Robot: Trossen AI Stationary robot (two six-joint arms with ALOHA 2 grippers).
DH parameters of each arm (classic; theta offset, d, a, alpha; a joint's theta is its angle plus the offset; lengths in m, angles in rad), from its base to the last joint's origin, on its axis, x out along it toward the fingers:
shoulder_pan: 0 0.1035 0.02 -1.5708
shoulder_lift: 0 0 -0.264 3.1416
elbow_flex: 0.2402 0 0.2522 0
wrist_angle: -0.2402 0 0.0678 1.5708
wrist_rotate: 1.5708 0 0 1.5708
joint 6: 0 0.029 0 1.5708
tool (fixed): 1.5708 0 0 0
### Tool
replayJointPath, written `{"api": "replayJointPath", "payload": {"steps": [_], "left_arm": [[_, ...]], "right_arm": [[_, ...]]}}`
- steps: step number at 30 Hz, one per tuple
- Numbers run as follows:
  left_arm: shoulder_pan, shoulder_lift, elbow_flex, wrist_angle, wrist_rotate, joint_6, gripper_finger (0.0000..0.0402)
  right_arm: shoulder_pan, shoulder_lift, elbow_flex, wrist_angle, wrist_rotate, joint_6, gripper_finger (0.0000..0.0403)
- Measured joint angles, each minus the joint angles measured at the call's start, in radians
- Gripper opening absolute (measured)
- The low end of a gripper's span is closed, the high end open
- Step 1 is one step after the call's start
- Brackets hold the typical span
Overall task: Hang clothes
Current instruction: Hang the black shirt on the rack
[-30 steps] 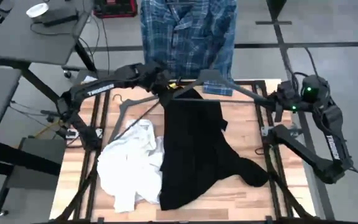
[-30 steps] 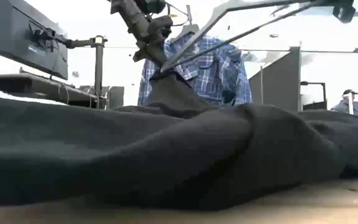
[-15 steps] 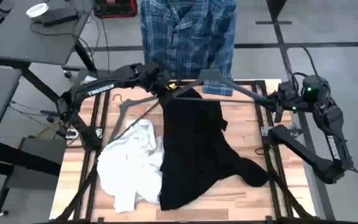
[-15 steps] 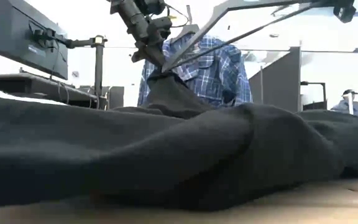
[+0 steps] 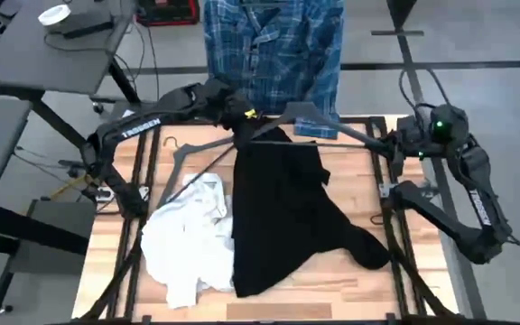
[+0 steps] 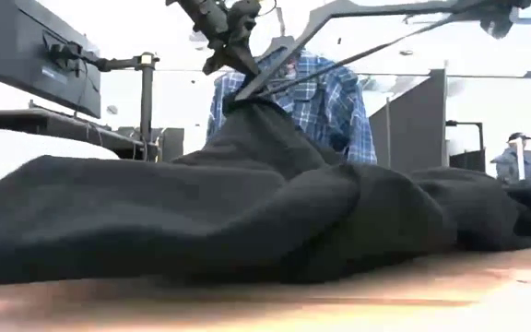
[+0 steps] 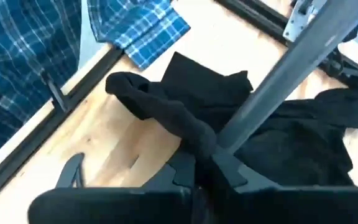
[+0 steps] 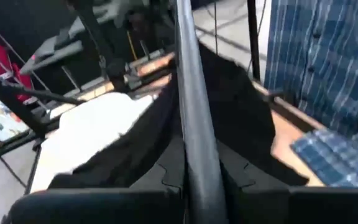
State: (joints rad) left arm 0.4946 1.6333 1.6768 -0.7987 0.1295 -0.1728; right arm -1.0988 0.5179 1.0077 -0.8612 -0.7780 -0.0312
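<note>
A dark grey hanger (image 5: 332,126) hangs in the air over the table's far part, between my two grippers. The black top (image 5: 283,217) is drawn up to the hanger's left end, while its body lies spread on the table. My left gripper (image 5: 242,122) is shut on the top's bunched upper part. My right gripper (image 5: 388,143) is shut on the hanger's right arm. To the left of the black top, the white top (image 5: 188,239) lies crumpled on the table. The plaid shirt (image 5: 273,50) hangs beyond the far edge. My left gripper pinches a bunched fold of the black top (image 7: 201,140) between its two fingers, right where the hanger's left end (image 7: 241,118) runs into the cloth. The fingers slant down from the table's far left. The cloth rises in a taut peak (image 6: 247,115); the rest lies on the table. My right gripper pinches the hanger's right arm (image 8: 194,149) between its two fingers, near that arm's outer end. The fingers come nearly level from the table's right side and lie along the arm. The hanger is lifted clear of the table, with its left end lower.
A second dark hanger (image 5: 192,146) lies flat on the table's far left, near my left arm. Black frame rails (image 5: 395,244) run along the table's sides. A grey desk (image 5: 25,54) stands off to the left. A person (image 6: 516,152) sits far off in the room.
My left gripper has gone up with the black top's bunched part and the hanger's left end. The cloth below it now stands in a taller, tauter peak, and the top's lower part has been drawn a little toward the far edge.
</note>
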Motion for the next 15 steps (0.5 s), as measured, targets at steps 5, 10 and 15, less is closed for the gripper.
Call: {"api": "replayJointPath", "payload": {"steps": [5, 10, 15], "left_arm": [[0.006, 0.002, 0.0, -0.067, -0.068, 0.0, 0.0], [0.011, 0.002, 0.0, -0.076, -0.072, 0.0, 0.0], [0.011, 0.002, 0.0, -0.073, -0.074, 0.0, 0.0]], "right_arm": [[0.0, -0.001, 0.062, -0.007, 0.006, -0.041, 0.0029], [-0.001, -0.001, 0.084, -0.018, 0.019, -0.057, 0.0029], [-0.001, 0.0, 0.084, -0.11, 0.064, -0.135, 0.0029]]}}
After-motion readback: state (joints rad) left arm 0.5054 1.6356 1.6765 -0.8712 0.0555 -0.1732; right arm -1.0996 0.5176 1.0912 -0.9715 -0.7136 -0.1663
